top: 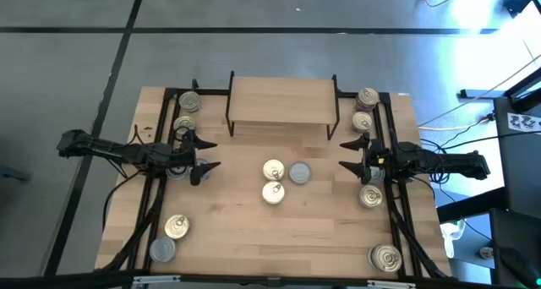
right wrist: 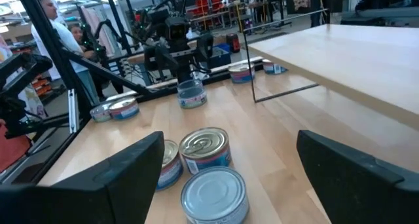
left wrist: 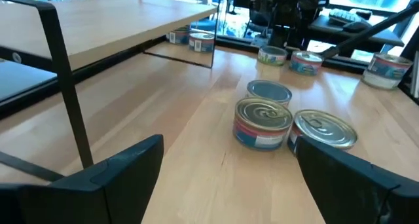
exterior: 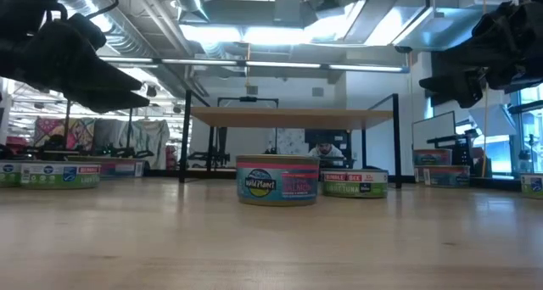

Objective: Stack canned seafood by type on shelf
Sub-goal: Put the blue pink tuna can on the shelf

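1. While both arms hang above it, the wooden table (top: 254, 230) carries everything else; its far edge holds the shelf (top: 281, 101), a low light-wood platform on thin black legs, its top bare.
2. Left gripper (top: 205, 154): off the table surface on the table's left side, fingers spread wide apart, nothing between them; fingertips aim toward the table's middle; shelf lies beyond and to one side of them.
3. Right gripper (top: 345, 154): mirror pose on the right side, fingers likewise wide apart and holding nothing; tips face the left gripper's across the middle.
4. Centre cluster of cans (top: 282, 179), between the two sets of fingertips and nearer the front edge: two gold-lidded tins, touching or nearly so; one plain grey-lidded tin (top: 300, 172) just beside them, on the right gripper's side.
5. Other cans: gold-lidded tins by the shelf's left end (top: 188, 111) and right end (top: 365, 107); a gold and a grey tin at front left (top: 169, 238), nearer the front edge than the left fingers; one gold tin at front right (top: 385, 258).
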You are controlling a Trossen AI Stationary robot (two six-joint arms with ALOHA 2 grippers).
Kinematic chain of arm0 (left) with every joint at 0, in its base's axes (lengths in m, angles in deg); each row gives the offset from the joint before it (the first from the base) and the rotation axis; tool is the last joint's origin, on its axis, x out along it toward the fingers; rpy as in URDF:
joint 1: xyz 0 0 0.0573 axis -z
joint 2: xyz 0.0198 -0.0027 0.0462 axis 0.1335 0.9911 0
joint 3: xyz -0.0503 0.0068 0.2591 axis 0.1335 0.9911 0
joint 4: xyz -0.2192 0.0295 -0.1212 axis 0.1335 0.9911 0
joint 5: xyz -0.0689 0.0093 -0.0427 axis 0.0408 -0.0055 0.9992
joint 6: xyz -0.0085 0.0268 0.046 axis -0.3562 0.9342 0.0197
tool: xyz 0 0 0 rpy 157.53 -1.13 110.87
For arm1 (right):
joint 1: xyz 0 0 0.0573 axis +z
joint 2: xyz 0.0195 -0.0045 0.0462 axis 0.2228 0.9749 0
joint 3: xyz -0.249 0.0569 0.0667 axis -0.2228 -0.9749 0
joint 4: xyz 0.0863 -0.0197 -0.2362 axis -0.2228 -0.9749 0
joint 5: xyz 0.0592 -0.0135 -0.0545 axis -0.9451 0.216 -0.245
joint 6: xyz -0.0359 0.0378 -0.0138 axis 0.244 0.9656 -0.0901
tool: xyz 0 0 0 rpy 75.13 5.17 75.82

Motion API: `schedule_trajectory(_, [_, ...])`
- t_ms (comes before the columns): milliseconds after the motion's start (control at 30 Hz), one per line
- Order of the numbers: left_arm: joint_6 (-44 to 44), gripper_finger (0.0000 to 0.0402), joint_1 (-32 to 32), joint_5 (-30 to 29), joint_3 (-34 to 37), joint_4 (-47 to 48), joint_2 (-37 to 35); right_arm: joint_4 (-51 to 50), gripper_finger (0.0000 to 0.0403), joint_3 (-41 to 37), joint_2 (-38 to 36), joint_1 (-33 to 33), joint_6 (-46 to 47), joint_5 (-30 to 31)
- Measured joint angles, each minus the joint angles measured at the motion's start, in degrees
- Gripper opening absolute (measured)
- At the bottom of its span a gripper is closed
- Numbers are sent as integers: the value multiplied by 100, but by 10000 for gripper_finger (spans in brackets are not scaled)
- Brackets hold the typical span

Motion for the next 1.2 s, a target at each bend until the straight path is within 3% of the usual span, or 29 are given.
schedule_trajectory(333, [-651, 347, -9, -151, 0, -463, -2, 83, 347, 13, -2, 0, 91, -2])
schedule_trajectory(633, [-590, 347, -11, -153, -156, -1246, 333, 69, 347, 13, 0, 0, 431, -4])
schedule_trajectory(867, [-444, 347, -11, -153, -766, -1228, 1327, 67, 347, 20, 15, 0, 431, -4])
schedule_trajectory(1200, [-540, 347, -7, -150, -1632, -1219, 3386, 68, 347, 22, 17, 0, 431, -6])
